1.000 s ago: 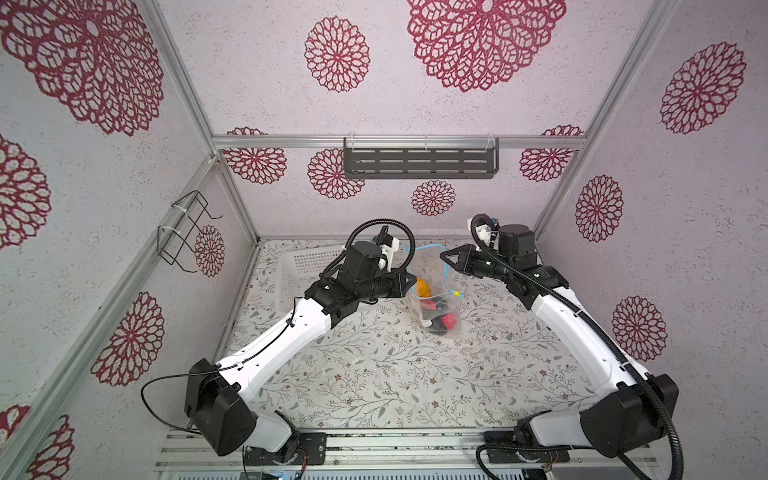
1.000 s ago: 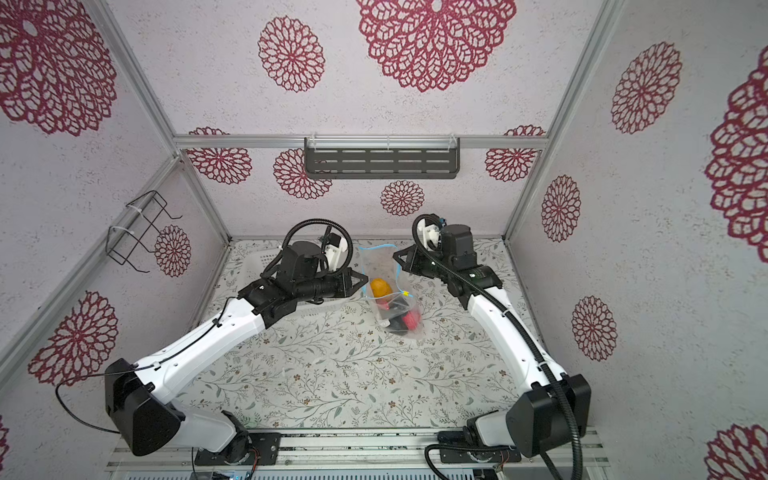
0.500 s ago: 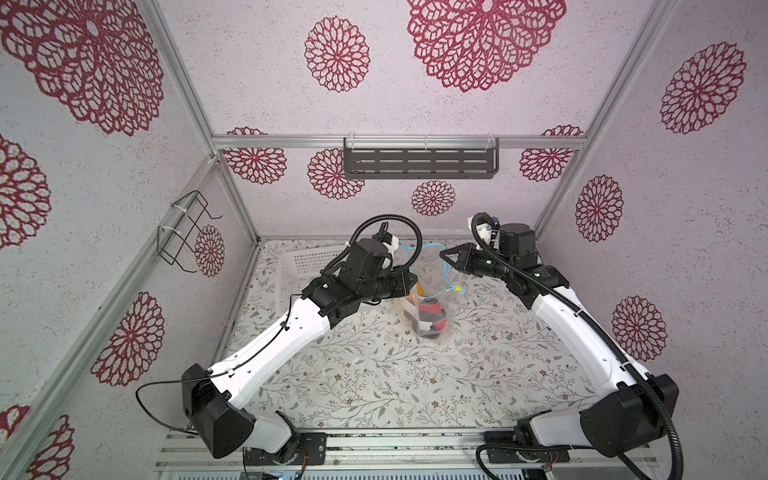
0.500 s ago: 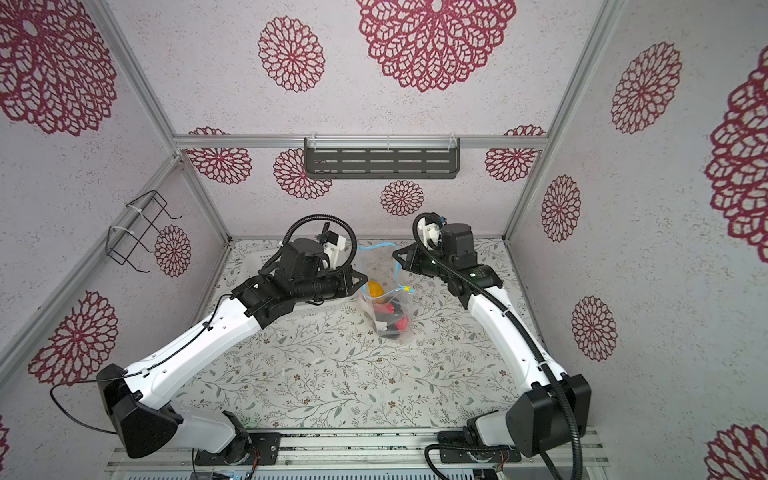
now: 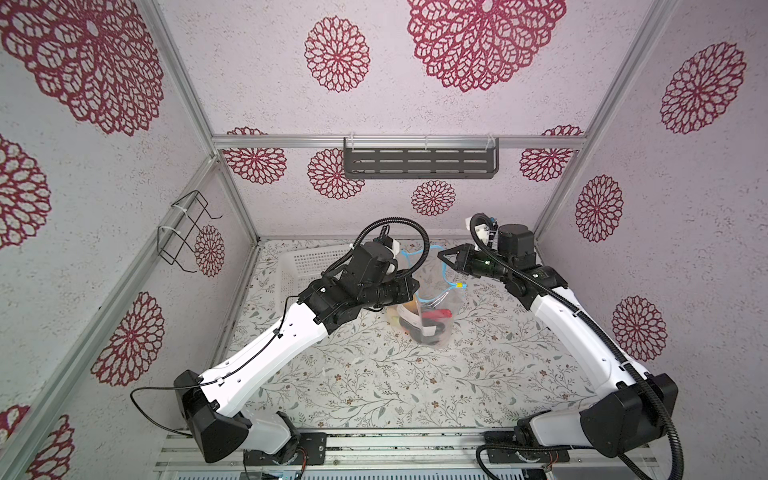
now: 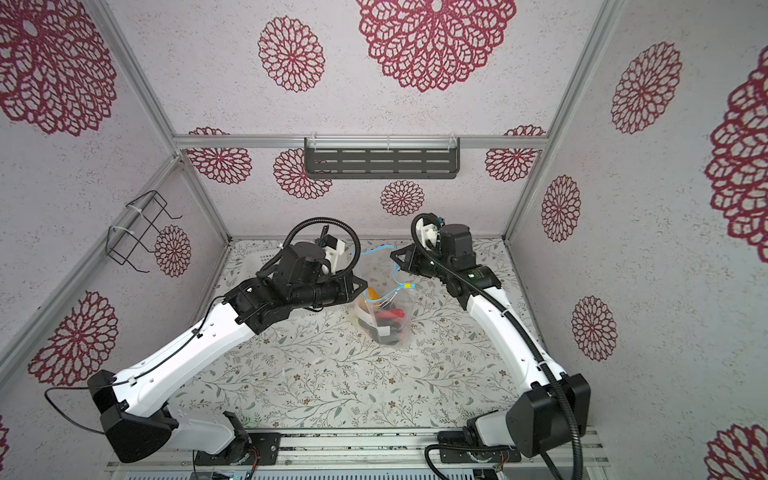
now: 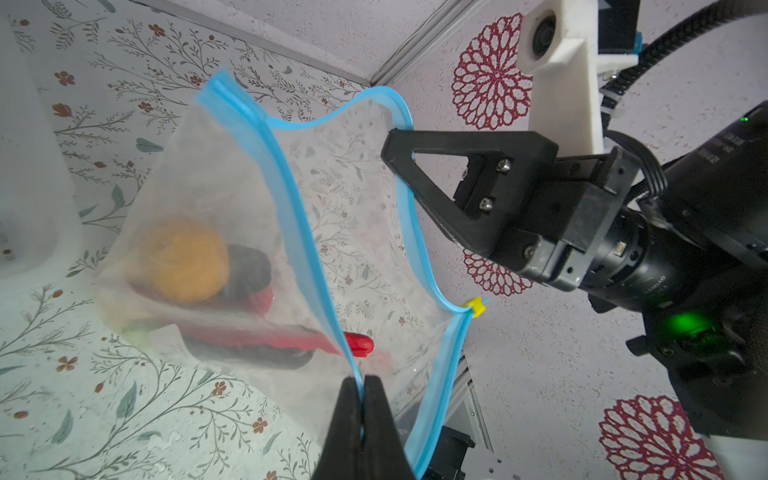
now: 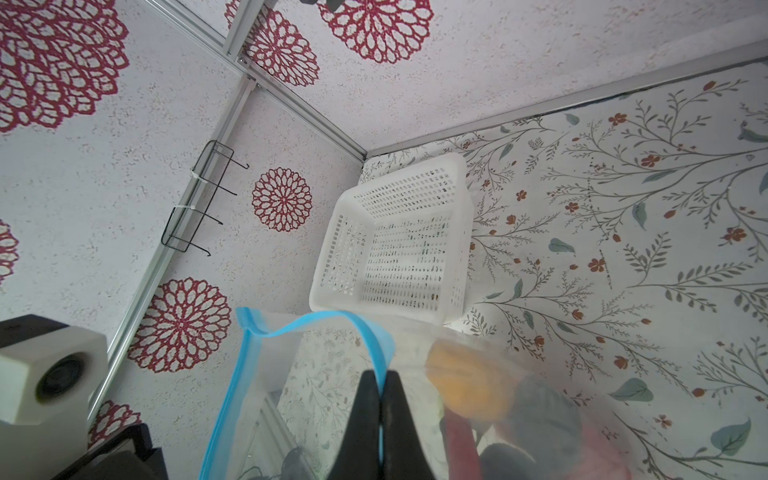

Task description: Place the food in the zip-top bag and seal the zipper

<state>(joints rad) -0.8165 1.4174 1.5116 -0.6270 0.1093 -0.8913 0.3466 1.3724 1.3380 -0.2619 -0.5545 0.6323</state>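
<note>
The zip-top bag had been swung more upright, held between the left gripper and right gripper, each pinched on the zipper. The food was gathered inside, so only sealing was judged left.

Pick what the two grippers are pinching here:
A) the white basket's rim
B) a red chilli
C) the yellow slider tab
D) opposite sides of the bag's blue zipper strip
D: in the wrist views the left gripper and the right gripper are each shut on a different side of the light blue zipper, holding the mouth of the zip-top bag open; the yellow slider sits free.
</note>
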